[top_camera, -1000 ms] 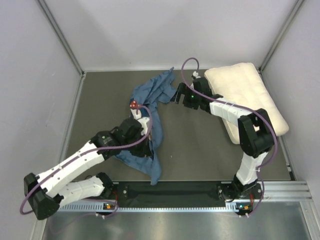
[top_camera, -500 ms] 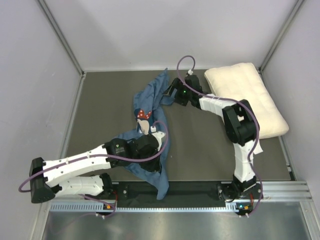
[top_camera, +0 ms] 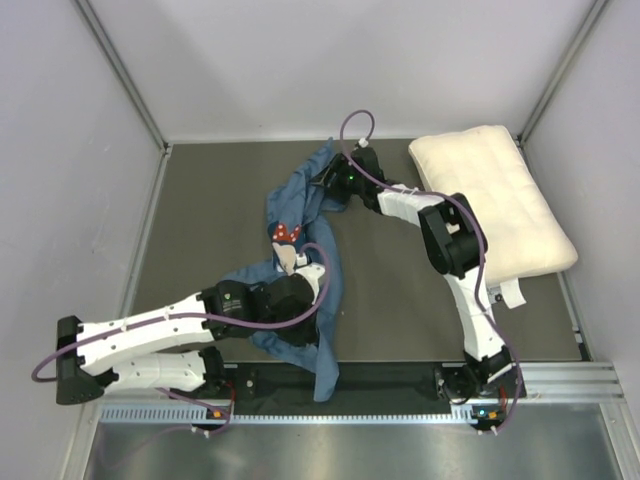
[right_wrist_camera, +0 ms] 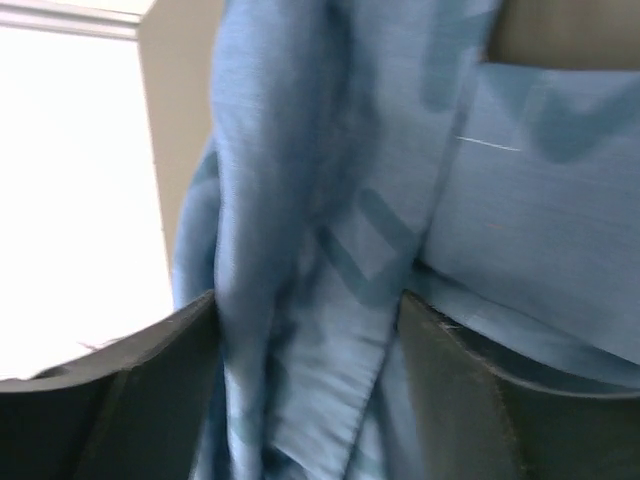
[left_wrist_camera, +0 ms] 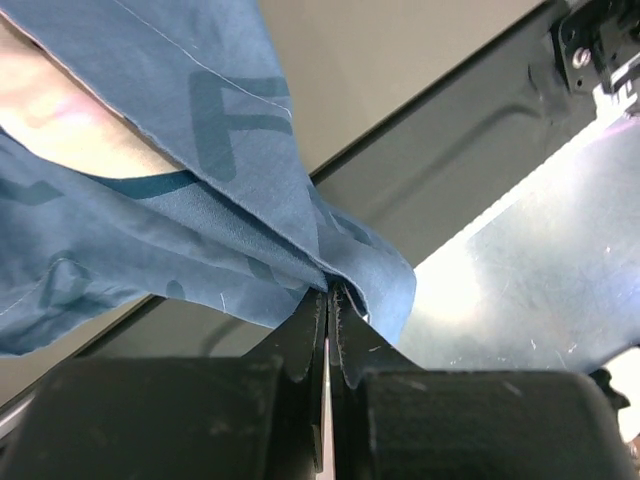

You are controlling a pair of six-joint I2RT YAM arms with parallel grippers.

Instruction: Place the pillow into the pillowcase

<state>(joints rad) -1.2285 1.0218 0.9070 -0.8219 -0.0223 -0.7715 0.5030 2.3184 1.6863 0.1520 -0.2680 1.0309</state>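
Roughly by size. Table [top_camera: 200,230]: dark, walled on three sides. Pillow [top_camera: 495,200]: lies flat at far-right corner, bare, wholly outside the case, well apart from L arm. Pillowcase [top_camera: 295,195]: sprawls crumpled in a long strip across mid table, from far centre down to near edge betw. the arm bases. R arm [top_camera: 460,250]: reaches over to case's far end, just left of pillow. L arm [top_camera: 150,330]: stretches low from near-left to case's middle. L gripper [left_wrist_camera: 328,295]: jaws pressed together, pinching a fold of case. R gripper [right_wrist_camera: 308,310]: jaws apart w/ bunched case fabric filling the gap, touching both sides; clamped or not, cannot tell. Red bow [top_camera: 287,233]: shows on case just beyond L gripper.
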